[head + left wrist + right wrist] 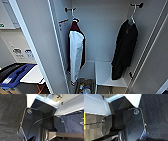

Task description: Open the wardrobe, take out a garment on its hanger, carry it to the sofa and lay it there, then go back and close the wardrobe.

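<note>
The wardrobe [100, 32] stands open in the head view, its left door [37, 50] swung out toward me and its right door [152, 57] at the picture's right. Inside on the right hangs the garment [125, 50], a long black coat, on a pale hanger [132, 18] hooked over a dark peg. Both wrist views look down at dark carpet and the bottom of the white doors.
A maroon jacket with white sleeves [76, 50] hangs on the left peg. A white shelf [107, 75] sits low inside, with a basket of small items [85, 87] beside it. A white table [32, 75] and a blue bin [15, 75] stand to the left.
</note>
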